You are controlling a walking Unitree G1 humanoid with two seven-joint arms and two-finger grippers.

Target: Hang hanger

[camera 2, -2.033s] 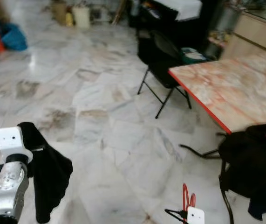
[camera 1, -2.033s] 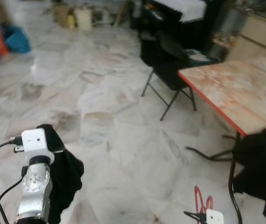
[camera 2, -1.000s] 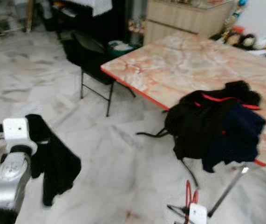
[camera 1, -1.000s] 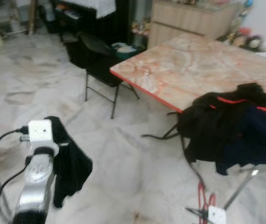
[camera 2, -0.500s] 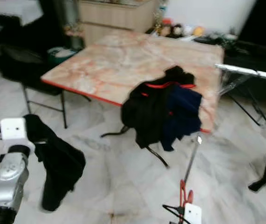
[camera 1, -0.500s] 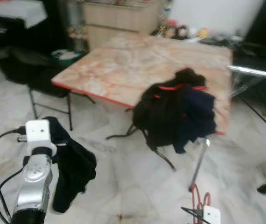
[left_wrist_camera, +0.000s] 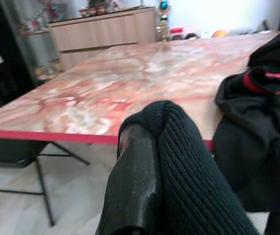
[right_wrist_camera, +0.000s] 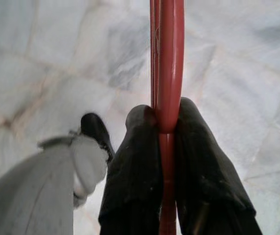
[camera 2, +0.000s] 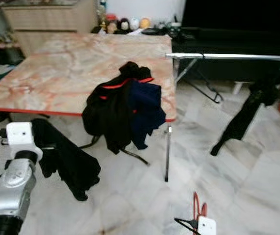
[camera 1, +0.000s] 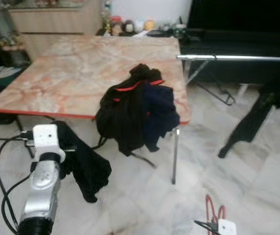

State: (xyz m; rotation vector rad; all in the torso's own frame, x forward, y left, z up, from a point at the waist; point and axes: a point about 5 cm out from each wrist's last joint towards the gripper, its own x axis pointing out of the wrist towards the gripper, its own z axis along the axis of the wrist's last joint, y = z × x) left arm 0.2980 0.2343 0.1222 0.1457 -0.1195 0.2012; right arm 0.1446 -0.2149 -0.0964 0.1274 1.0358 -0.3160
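Your bench fills the far left, a steel rail to its right.
A heap of dark clothes hangs over the bench's near edge. Your left gripper, near left, has its fingers pressed onto a black knit garment. Your right gripper, near right, pinches the red hanger above the marble floor.

Silver left arm with white wrist box, black cable; black-fingered right claw
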